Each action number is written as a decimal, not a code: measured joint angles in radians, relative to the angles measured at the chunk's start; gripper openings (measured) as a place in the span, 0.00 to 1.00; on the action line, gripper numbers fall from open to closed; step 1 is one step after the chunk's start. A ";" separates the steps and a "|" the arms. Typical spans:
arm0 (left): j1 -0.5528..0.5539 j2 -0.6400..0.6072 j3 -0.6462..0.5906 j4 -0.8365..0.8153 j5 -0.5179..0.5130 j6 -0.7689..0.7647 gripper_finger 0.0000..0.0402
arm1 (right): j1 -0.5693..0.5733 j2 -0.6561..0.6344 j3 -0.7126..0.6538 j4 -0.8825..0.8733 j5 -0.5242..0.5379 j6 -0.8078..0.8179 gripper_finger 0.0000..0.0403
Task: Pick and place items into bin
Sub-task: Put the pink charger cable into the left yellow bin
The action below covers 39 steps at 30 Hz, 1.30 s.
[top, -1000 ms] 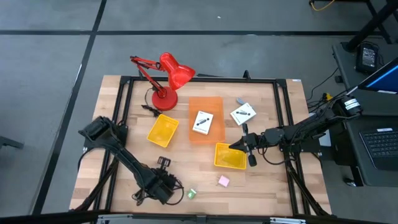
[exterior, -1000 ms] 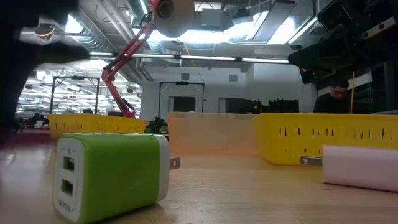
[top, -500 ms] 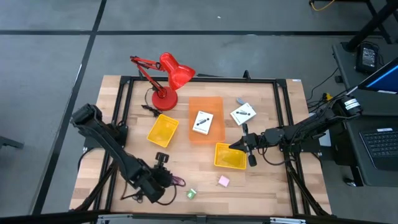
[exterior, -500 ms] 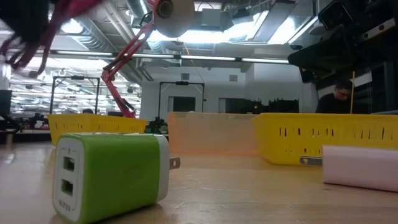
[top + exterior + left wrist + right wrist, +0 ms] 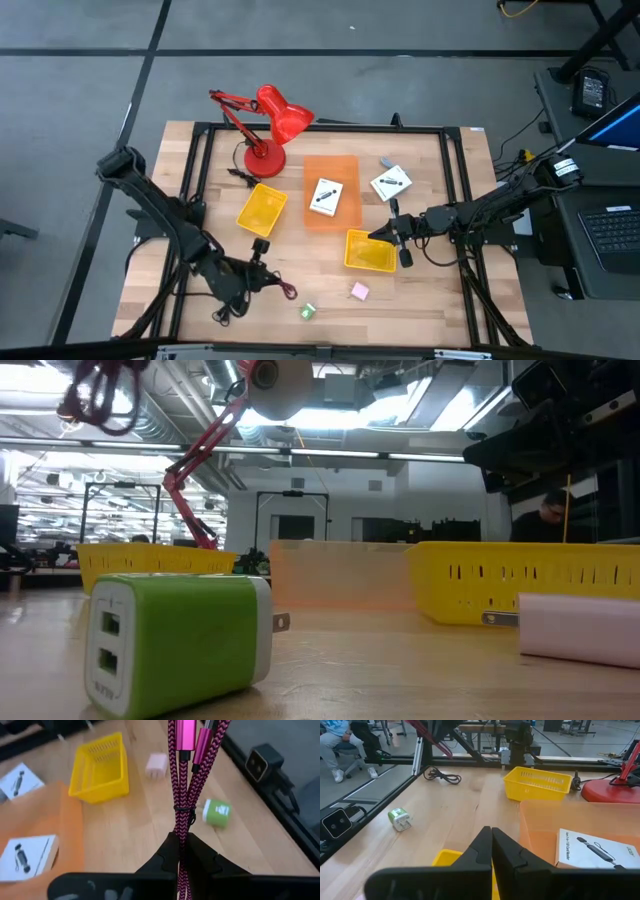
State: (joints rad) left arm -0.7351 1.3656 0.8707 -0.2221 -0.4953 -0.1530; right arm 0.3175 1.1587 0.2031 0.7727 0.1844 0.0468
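The maroon cord (image 5: 181, 780), a braided magenta cable bundled with a small tie, hangs from the left gripper (image 5: 262, 280) at the lower left of the high view, its jaws clenched on the strands just below the tie; in the low view it dangles at the upper left, clear of the bench (image 5: 420, 300). The step in hand looks like the carry to a bin. Doing it well probably means keeping the clench firm, holding the loose plug ends high enough to pass over a bin wall, and letting go only when the whole bundle hangs inside the rim, since trailing loops could drape over an edge. The nearest candidates are the yellow basket (image 5: 262, 210) just above the gripper and the orange bin (image 5: 331, 166) at centre, which already holds one white box (image 5: 324, 196); which is meant I cannot tell. The right gripper (image 5: 385, 234) waits at right of centre over the second yellow basket (image 5: 368, 252), jaws closed on nothing. The green charger (image 5: 175, 643) shows small lettering under its ports, too blurred to read, but the box's print reads as an SD card reader.
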 joint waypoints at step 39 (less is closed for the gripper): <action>0.077 -0.022 -0.373 0.750 -0.081 0.023 0.02 | 0.000 0.000 0.000 0.000 0.000 0.001 0.00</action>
State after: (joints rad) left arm -0.6582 1.3434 0.4973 0.5275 -0.5766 -0.1304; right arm 0.3172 1.1587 0.2031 0.7727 0.1848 0.0479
